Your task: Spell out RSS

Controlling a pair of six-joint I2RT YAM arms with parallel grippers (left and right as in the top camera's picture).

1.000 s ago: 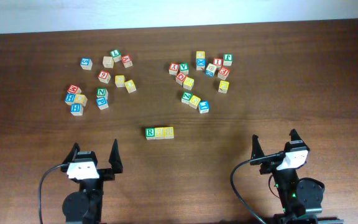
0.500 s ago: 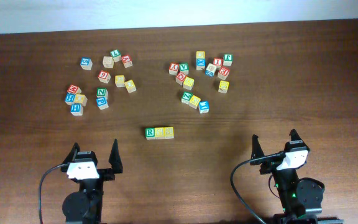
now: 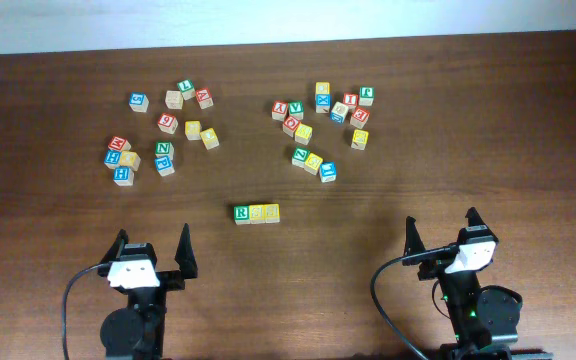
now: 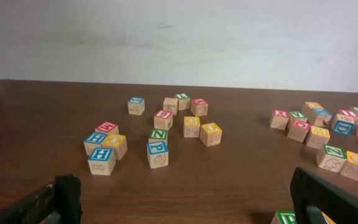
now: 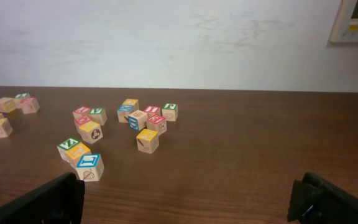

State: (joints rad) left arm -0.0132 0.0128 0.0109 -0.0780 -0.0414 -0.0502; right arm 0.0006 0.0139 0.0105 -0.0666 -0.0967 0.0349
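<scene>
Here's the table (image 3: 508,120), dark wood. Out in the middle of it, nearer the front edge than the back, sits the row. The green R cube (image 3: 241,213) is on the left end, the first yellow cube (image 3: 257,213) is pressed against it, and the second yellow cube (image 3: 271,212) touches that one in turn. That's three in a line, side by side, running parallel to the front edge (the letters on the two yellow faces are too small to read from above). Nothing is holding them.

The left gripper (image 3: 152,240) hangs by the front edge toward the left corner. Its fingers are spread wide and empty, well apart from the row. The right gripper (image 3: 441,222) mirrors it toward the front right corner, fingers just as wide, nothing between them.

On the left wrist camera the dark fingertips (image 4: 64,196) frame the shot, and the green R cube peeks in at the bottom edge, just beside the right-hand tip. The right wrist camera shows open fingers low in both corners and bare wood between.

Toward the back edge lie two loose groups of lettered cubes. The left scatter (image 3: 163,130) has a green N cube (image 3: 163,148) just beside a blue one. The right scatter (image 3: 323,120) is mixed red, blue, green and yellow. Both are well apart from the row.
</scene>
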